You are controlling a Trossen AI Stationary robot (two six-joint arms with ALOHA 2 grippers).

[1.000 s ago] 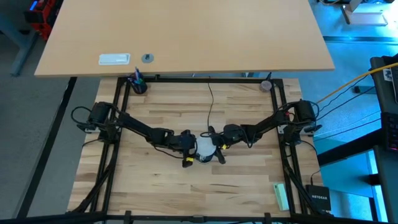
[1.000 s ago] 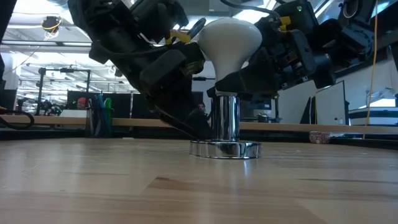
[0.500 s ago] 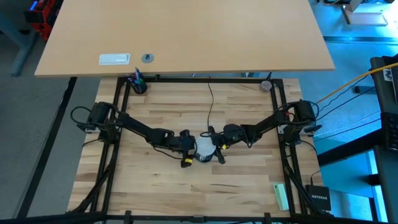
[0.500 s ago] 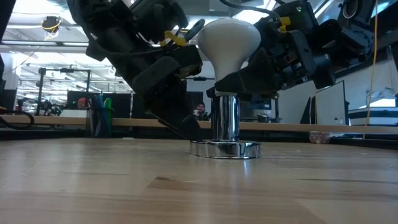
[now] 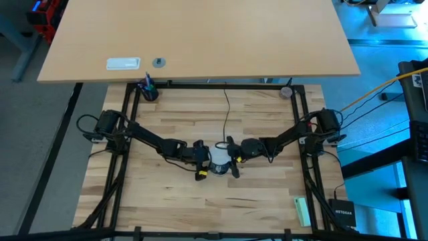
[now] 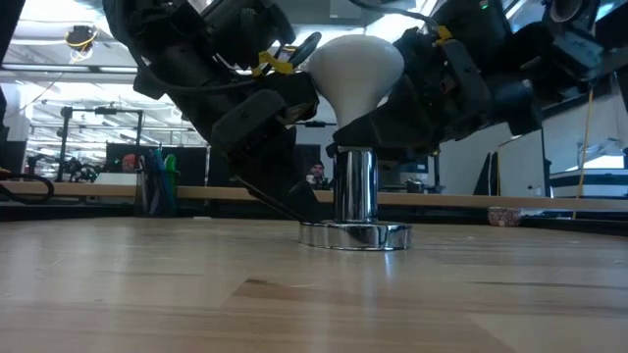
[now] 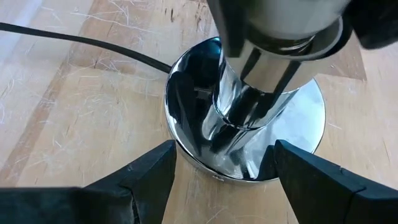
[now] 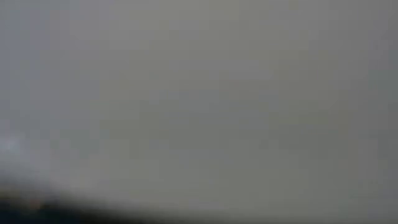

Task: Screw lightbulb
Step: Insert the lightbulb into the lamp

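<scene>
- My left arm reaches in from the left edge of the tabletop (image 5: 167, 207) toward the middle.
- My left tool (image 7: 224, 168) is down low by the silver socket (image 6: 355, 201). Its two dark fingers (image 7: 146, 177) stand apart, one on each side of the socket's round foot. They are not squeezing it, so this tool is let go and holds nothing.
- The socket stands straight up near the middle of the tabletop. It has a shiny tube on a flat round foot.
- A thin black cord (image 5: 226, 110) runs from the socket toward the far edge of the tabletop.
- The lightbulb (image 6: 351, 67) sits on top of the socket, with its white round dome up and its narrow end going down into the tube. It leans a tiny bit.
- My right tool (image 6: 388, 118) is pressed up against the lightbulb, just above the socket's top. It grips the lightbulb at its narrow neck.
- My right wrist camera only sees grey, because it is so close.
- My right arm reaches in from the right edge of the tabletop.
- At the far left corner stands a dark cup with pens (image 5: 148, 89).
- At the far right corner sits a small round thing (image 5: 286, 92); I cannot tell what it is.
- Near the front right corner lies a pale green block (image 5: 302, 211).
</scene>
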